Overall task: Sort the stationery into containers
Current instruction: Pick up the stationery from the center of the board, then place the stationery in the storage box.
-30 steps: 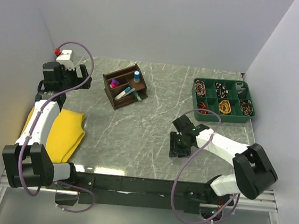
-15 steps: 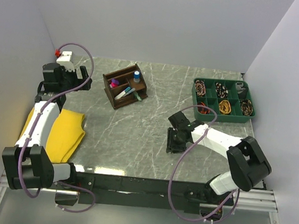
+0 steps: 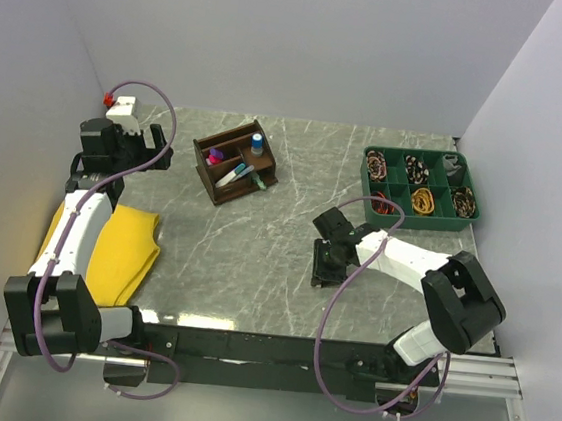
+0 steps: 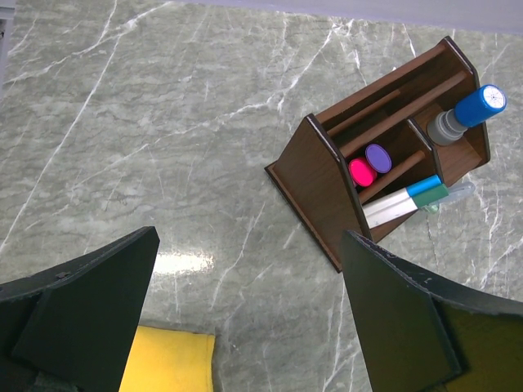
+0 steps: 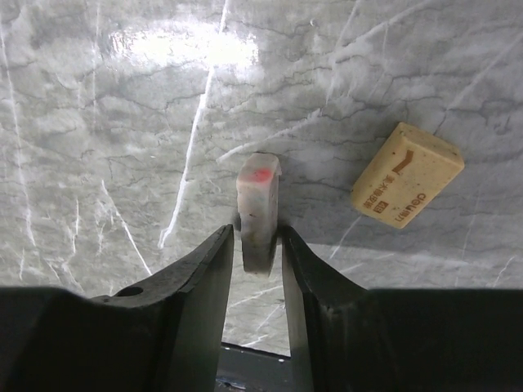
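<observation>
My right gripper (image 5: 258, 233) points down at the marble table near its front edge, its jaws part open and closing around a small white eraser (image 5: 258, 204) with a red mark, which stands on edge between the fingertips. A tan eraser (image 5: 407, 174) lies flat just to its right. In the top view this gripper (image 3: 325, 266) hides both erasers. The dark brown organiser (image 4: 319, 188) holds a pink marker (image 4: 360, 171), a purple marker (image 4: 377, 156), a blue-capped cylinder (image 4: 478, 106) and a green-capped white pen (image 4: 404, 202). My left gripper (image 4: 249, 237) hangs wide open to the left of the organiser (image 3: 220, 164), holding nothing.
A green divided tray (image 3: 416, 220) with coiled items sits at the back right of the table. A yellow cloth (image 3: 121, 249) lies at the left edge, under the left arm. White walls close in the table at the back and on both sides.
My right gripper has moved a little left and its jaws have narrowed around the white eraser. The left arm and the organiser have not moved.
</observation>
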You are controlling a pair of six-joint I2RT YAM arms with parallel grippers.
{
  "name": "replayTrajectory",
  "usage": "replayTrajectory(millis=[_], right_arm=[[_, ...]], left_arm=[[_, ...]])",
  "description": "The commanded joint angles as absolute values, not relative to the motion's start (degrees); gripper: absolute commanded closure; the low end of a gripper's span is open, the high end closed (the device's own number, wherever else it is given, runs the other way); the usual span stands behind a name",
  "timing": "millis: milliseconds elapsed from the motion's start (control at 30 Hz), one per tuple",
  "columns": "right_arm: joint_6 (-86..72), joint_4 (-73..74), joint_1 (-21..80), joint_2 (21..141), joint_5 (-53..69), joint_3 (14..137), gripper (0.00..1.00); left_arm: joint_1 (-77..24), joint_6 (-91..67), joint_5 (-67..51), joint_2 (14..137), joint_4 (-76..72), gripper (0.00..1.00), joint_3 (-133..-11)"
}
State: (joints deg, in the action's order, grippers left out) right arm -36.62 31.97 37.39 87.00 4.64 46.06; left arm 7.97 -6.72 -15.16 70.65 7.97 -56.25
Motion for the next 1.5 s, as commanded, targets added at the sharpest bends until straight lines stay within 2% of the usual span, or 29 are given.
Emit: replayTrajectory(millis=[0, 467, 500, 533, 633, 667, 700, 867, 1100, 1467], right_arm=[[-36.91, 34.01, 37.97, 85.43, 4.31, 45.88, 0.61], [-36.48, 33.14, 38.76, 84.73, 4.75, 44.82, 0.67], [-36.30, 33.05, 38.85, 84.81, 4.83, 44.82, 0.69], [-36.21, 32.96, 38.76, 84.81, 4.92, 44.74, 0.77], [-35.51, 33.05, 38.76, 84.64, 4.92, 45.43, 0.87], [-35.07, 33.48, 38.85, 84.46, 4.75, 45.79, 0.96], [-33.68, 33.92, 38.85, 84.20, 4.05, 46.40, 1.00], [-22.09, 36.30, 38.85, 84.37, 2.99, 55.79, 1.00], [-1.08, 33.14, 38.76, 95.07, 2.55, 68.89, 1.00], [6.85, 25.75, 38.58, 112.05, 0.09, 88.23, 1.00]], left_arm=[[8.17, -6.94, -15.91, 69.26, 6.15, 0.01, -55.81], [8.17, -7.29, -15.65, 67.76, 5.98, 0.01, -54.49], [8.17, -7.38, -15.56, 67.76, 5.98, 0.01, -54.41], [8.09, -7.38, -15.56, 67.68, 5.89, 0.01, -54.32], [8.17, -7.38, -15.73, 67.67, 5.98, 0.01, -54.23], [8.17, -7.30, -15.65, 67.68, 6.15, 0.01, -54.32], [8.09, -7.21, -15.47, 67.68, 6.24, 0.01, -54.40], [8.09, -5.19, -13.46, 67.33, 6.77, 0.01, -54.84], [8.17, -3.87, -10.81, 66.62, 8.96, 0.01, -56.24], [9.75, -1.93, -7.82, 68.82, 10.55, 0.01, -62.05]])
